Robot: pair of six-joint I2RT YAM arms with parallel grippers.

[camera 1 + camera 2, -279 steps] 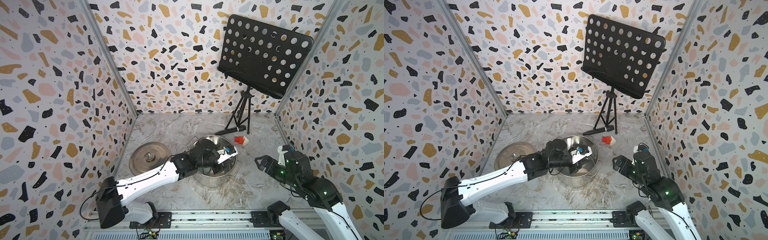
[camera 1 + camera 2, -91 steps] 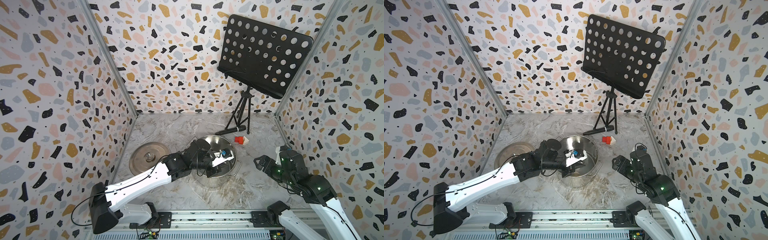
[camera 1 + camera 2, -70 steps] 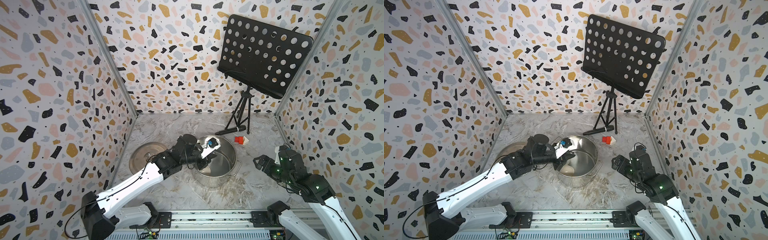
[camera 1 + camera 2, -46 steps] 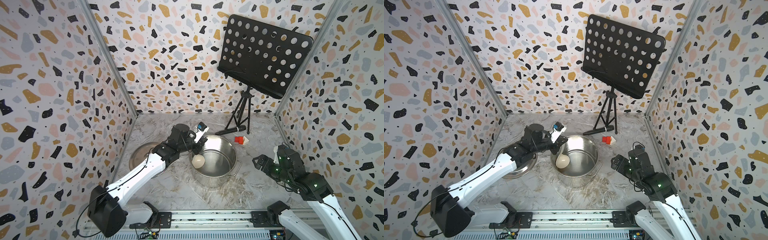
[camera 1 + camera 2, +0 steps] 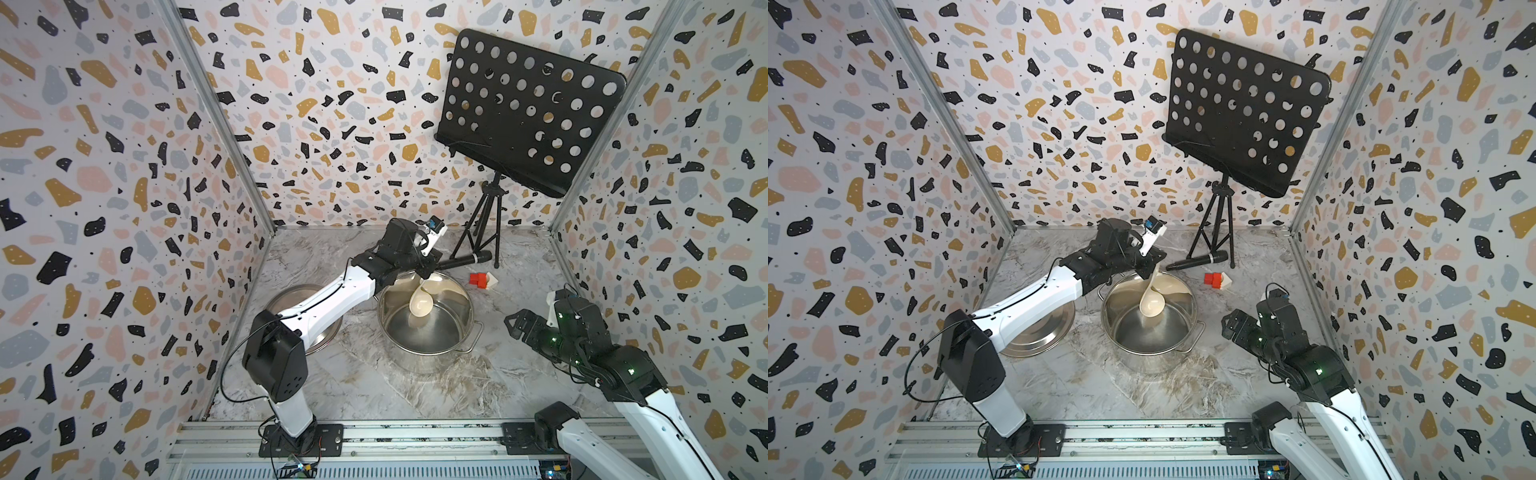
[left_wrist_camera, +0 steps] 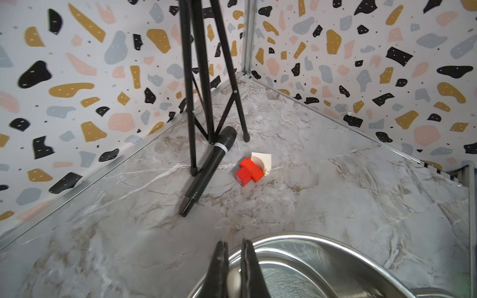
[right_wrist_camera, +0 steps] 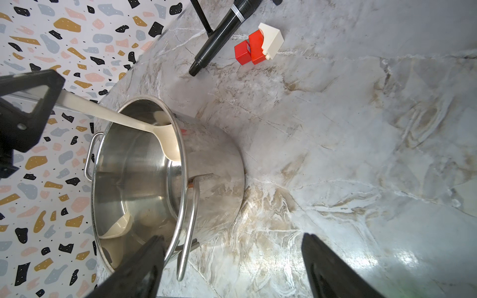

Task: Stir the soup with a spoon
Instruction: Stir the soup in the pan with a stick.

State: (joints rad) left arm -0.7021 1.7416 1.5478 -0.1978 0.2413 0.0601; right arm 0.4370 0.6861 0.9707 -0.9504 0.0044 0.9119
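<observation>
The cream-white spoon hangs by its handle with its bowl inside the steel pot. In the right wrist view the spoon has its bowl just below the rim, against the pot wall. My left gripper is above the pot's far rim, shut on the spoon's handle. My right gripper stands open and empty to the right of the pot, by its side handle. No soup shows; the pot's bare steel bottom does.
The pot lid lies left of the pot, partly under my left arm. A black microphone and red and white blocks lie behind the pot. A music stand on a tripod fills the back right corner.
My left gripper has carried the spoon from the pot's near right side round its left side to the far rim. The right arm has hardly moved.
</observation>
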